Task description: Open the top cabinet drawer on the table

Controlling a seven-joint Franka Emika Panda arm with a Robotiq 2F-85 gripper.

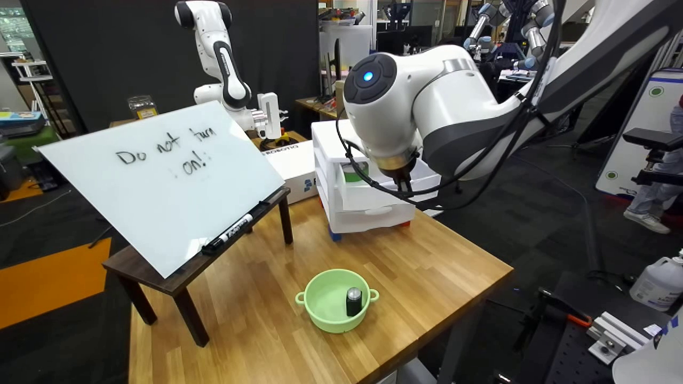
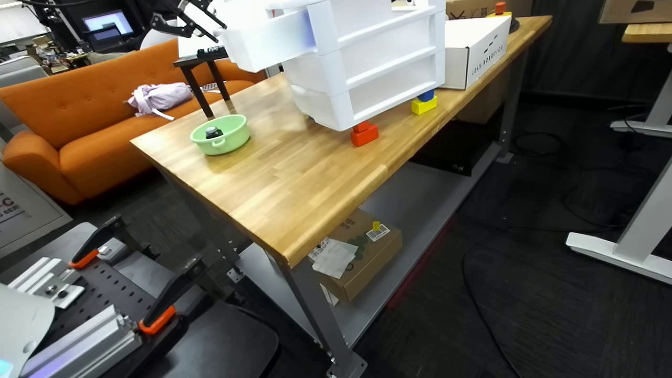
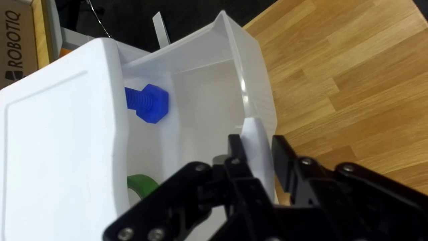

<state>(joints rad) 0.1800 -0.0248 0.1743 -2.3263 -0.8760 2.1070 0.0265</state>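
Note:
The top cabinet drawer stands pulled well out of the white cabinet (image 1: pixel 332 143) on the wooden table (image 1: pixel 427 277). The drawer's front wall shows in the wrist view (image 3: pixel 257 78) and its side in an exterior view (image 2: pixel 283 39). Inside lie a blue plastic bolt (image 3: pixel 153 104) and a green ring (image 3: pixel 142 185). My black gripper (image 3: pixel 256 138) straddles the white handle lip, one finger inside the drawer, one outside. The fingers are partly closed and appear to pinch the lip. In an exterior view, arm and cables hide the fingertips; their dark links show in an exterior view (image 2: pixel 221 34).
A light green bowl (image 1: pixel 331 321) with a black, silver-topped object (image 1: pixel 353 301) stands in front of the cabinet. A whiteboard (image 1: pixel 160 181) leans on a dark wooden stand at the side. A white box (image 1: pixel 293 165) lies behind. Toy bricks (image 2: pixel 364 134) sit under the cabinet.

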